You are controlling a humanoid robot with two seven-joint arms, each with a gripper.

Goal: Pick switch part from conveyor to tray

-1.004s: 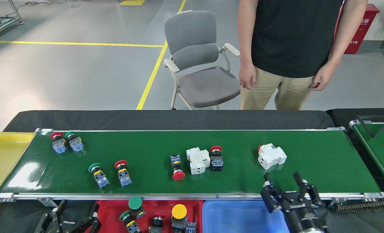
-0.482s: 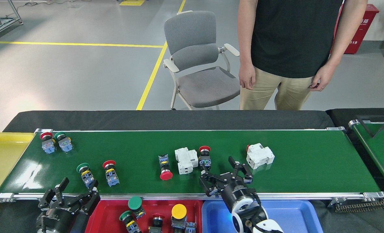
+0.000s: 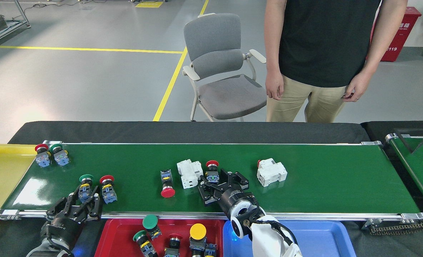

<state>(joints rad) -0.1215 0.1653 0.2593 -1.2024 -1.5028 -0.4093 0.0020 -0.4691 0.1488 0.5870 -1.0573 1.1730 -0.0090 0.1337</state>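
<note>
right pincer (image 3: 217,184) closing around the red-cap switch (image 3: 212,171) mid conveyor (image 3: 322,185) to grip it | left pincer (image 3: 79,205) open by the green-cap switch (image 3: 85,184) near the belt's left front edge | looks like light, hard, slick plastic, so you'd best squeeze the boxy body, not the round cap | tray (image 3: 117,235) sits just below the front rail

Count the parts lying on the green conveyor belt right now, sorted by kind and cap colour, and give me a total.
Red-capped push-button switches: 4
Green-capped push-button switches: 2
White breaker blocks: 2
Total on the conveyor: 8
</note>
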